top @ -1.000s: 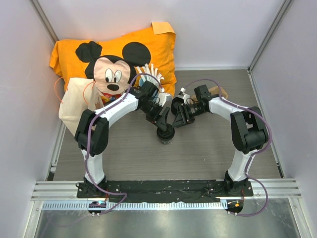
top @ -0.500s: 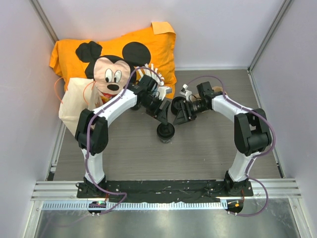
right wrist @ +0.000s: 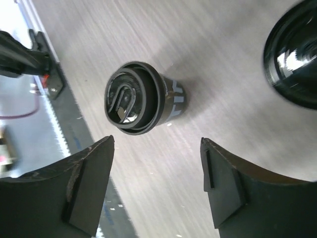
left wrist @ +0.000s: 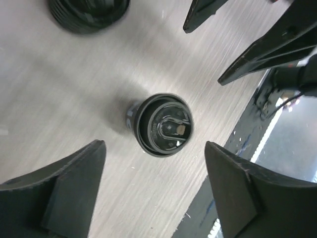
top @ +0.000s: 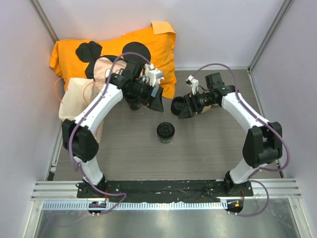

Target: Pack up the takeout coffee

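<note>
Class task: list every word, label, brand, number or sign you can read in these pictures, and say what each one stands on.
No text can be read anywhere.
takeout coffee: pale marks on its dark side, too blurred to read.
lid: raised shapes, no legible letters.
orange fabric bag: black mouse-ear shapes only, no words.

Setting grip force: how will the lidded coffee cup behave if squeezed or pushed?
The takeout coffee stands upright, its lid wider than the body, so a high push would probably tip it. Being round, it would likely roll once down. Its glossy lid may be slippery.
</note>
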Available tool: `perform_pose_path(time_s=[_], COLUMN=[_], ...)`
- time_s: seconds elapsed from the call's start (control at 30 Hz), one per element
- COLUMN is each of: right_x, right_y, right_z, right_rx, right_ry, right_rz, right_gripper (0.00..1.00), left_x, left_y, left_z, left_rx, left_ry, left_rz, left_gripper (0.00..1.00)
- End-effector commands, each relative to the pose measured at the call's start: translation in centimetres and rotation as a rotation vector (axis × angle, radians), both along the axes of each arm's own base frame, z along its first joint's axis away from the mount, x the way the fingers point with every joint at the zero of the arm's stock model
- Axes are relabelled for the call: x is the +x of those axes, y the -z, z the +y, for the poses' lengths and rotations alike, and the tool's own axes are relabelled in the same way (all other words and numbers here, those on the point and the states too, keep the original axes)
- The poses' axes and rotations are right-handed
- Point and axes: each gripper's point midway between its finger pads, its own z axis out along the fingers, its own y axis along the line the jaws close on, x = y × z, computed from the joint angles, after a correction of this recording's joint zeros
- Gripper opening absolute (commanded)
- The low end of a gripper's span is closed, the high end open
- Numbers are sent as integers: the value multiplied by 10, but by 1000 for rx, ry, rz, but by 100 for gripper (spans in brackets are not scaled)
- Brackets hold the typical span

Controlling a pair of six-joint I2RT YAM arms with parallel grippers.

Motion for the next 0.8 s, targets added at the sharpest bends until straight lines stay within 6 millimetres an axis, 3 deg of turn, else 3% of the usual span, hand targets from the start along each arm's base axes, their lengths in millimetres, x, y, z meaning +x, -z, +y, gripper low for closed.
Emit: perform_pose_path(time_s=[0.0, 0.1, 0.13, 0.37, 0.53, 0.67, 0.77], right_x=[3, -3, -5, -17, -20, -22, -26], right_y=[-56, -71, -75, -115, -131, -136, -144], right_z=[-12, -14, -15, -23, -25, -23, -19], right_rx=[-33, -27, -28, -46, -45, -31, -2], right_ry=[-37, -46, -47, -94, -102, -115, -137], right_rz=[-256, -321, -336, -492, -543, -550, -562], right_gripper=[80, 89, 99, 100, 100, 99, 100], left_x=[-4, -6, -6, -13, -16, -22, -31], left_y=[-90, -114, -121, -178, -231, -253, -262], left_z=[20, 34, 38, 74, 124, 170, 193], left_rx=[-97, -105, -110, -85, -47, 30, 68], left_ry=[-23, -68, -81, -192, -375, -541, -621], left_rz=[-190, -253, -276, -439, -589, -681, -726], left_gripper=[89, 98, 100, 100, 100, 100, 100])
